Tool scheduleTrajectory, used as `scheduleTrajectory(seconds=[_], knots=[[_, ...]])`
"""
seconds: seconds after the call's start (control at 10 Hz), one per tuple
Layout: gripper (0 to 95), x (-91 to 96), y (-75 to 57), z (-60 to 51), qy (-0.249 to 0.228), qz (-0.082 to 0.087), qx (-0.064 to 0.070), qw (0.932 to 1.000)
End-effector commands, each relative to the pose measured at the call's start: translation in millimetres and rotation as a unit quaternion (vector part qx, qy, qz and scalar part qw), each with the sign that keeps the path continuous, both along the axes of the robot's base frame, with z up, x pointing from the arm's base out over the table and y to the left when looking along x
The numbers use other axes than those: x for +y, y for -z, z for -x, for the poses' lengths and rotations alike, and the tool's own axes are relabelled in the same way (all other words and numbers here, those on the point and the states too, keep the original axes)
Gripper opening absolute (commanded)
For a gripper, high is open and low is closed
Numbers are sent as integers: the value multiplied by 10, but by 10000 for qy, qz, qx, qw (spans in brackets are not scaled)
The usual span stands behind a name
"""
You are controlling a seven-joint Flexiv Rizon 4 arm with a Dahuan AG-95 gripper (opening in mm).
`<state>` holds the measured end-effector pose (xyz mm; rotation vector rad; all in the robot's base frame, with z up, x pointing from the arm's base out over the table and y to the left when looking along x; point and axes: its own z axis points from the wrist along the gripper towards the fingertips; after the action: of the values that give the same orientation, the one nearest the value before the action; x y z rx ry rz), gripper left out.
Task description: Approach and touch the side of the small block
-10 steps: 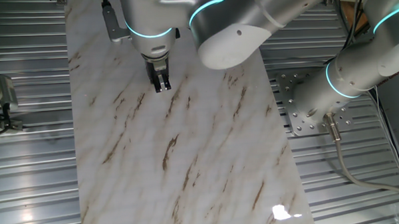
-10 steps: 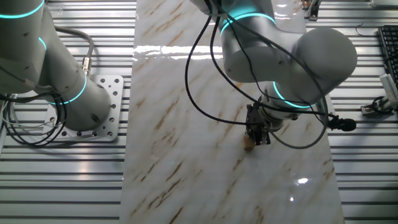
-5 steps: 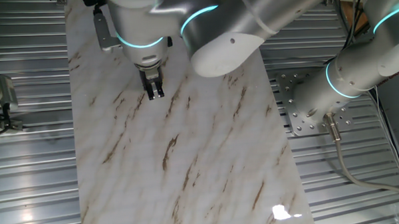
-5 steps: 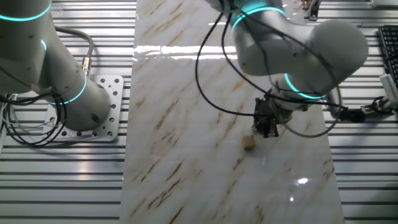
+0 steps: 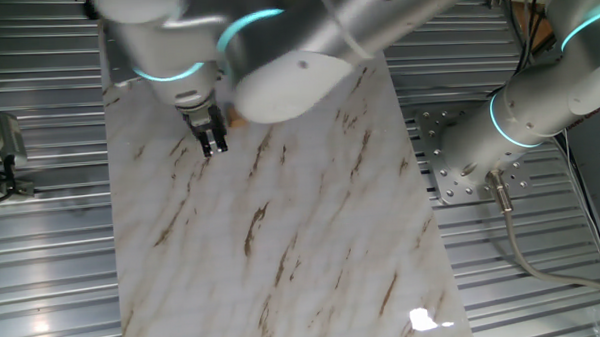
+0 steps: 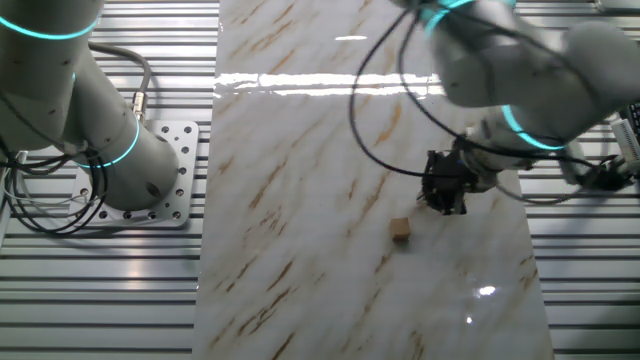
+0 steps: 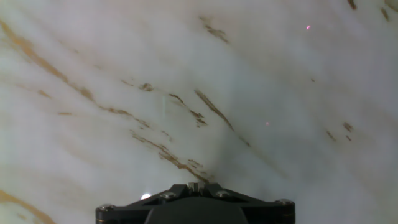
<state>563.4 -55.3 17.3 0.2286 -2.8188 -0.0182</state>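
Plainly, the tiny tan wooden cube (image 6: 400, 229) sits alone on the white brown-veined marble counter (image 6: 300, 200), untouched. The robot's black two-finger hand (image 6: 445, 198) hovers near it but apart, up and to the cube's right in that view, fingers apparently together. The approach seems unfinished: the next move calls for lowering beside the cube and closing sideways onto one face.

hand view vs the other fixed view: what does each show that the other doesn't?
Only the hand view: a close look at brown streaks on the marble tabletop, above the dark gripper housing at the frame's bottom; no block in frame. Only the other fixed view: the small block, apart from the gripper, and the robot's base. Both: the marble tabletop.
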Motion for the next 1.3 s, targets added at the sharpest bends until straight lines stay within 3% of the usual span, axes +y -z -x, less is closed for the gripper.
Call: scheduleTrajectory(seconds=[0.1,0.6,0.7,0.8,1.1,1.3], knots=[[0,60,-16,-99,-187,-120,-369,9991],[0,79,-29,-104,-384,-8,-361,9986],[0,96,-62,-86,-479,134,-643,9967],[0,95,-62,-86,-485,120,-791,9956],[0,96,-64,-86,-444,130,-1001,9939],[0,96,-64,-86,-413,106,-1038,9937]])
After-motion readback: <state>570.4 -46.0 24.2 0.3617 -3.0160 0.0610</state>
